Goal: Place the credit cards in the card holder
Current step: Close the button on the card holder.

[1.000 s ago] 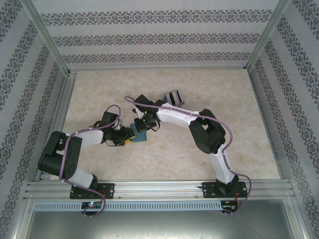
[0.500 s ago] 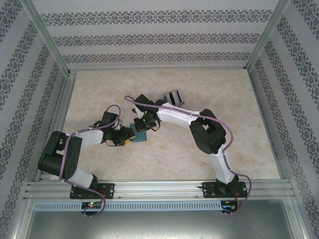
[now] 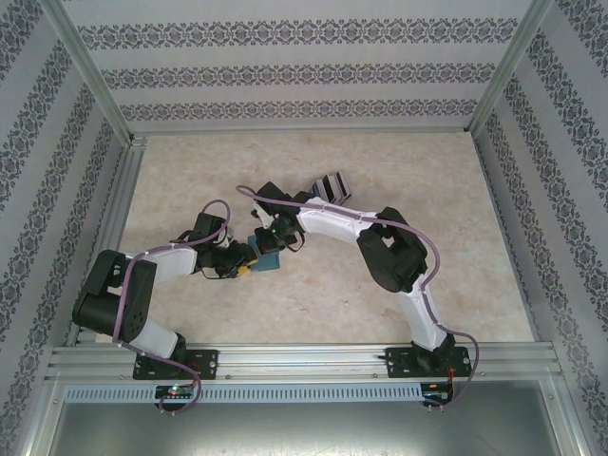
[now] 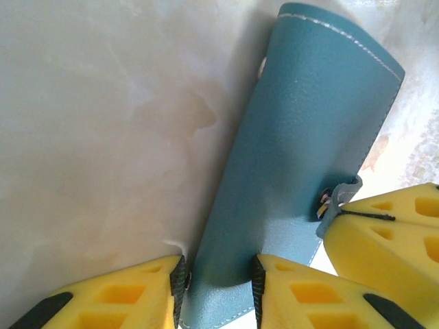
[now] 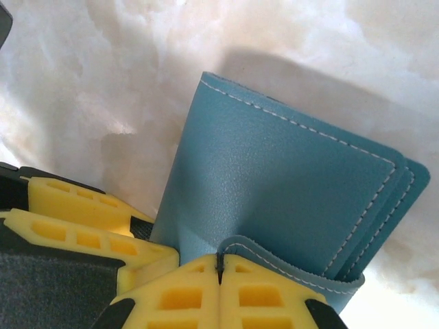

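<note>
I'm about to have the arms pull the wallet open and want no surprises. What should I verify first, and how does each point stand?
1. Left gripper clamped on holder: ok.
2. Right gripper shut on its tab: ok.
3. Holder open for cards: not ok, folded.
4. Snap released: cannot tell.
5. Cards on table, apart from both grippers: ok.
</note>
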You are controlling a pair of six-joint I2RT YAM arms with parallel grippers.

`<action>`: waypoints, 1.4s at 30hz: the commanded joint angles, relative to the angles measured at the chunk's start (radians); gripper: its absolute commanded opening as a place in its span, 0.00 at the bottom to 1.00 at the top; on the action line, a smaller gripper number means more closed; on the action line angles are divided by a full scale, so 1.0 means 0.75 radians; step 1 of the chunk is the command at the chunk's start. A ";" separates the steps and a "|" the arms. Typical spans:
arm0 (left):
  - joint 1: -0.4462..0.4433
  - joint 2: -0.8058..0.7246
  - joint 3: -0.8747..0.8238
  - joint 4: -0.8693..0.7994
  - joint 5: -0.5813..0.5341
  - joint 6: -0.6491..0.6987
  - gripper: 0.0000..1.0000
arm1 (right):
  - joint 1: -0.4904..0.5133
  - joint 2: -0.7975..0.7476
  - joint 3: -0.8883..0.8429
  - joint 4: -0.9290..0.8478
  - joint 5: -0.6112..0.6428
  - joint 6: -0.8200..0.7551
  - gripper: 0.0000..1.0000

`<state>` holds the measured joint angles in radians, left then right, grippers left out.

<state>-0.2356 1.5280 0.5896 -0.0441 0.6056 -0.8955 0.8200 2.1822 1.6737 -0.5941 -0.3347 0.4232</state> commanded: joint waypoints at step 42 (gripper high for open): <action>-0.033 -0.125 0.204 -0.274 -0.290 0.218 0.53 | -0.079 -0.163 0.081 -0.108 0.113 -0.109 0.41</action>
<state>-0.2554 1.5040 0.6811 -0.1585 0.5076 -0.8154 0.7567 2.1609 1.7046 -0.6384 -0.3542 0.3855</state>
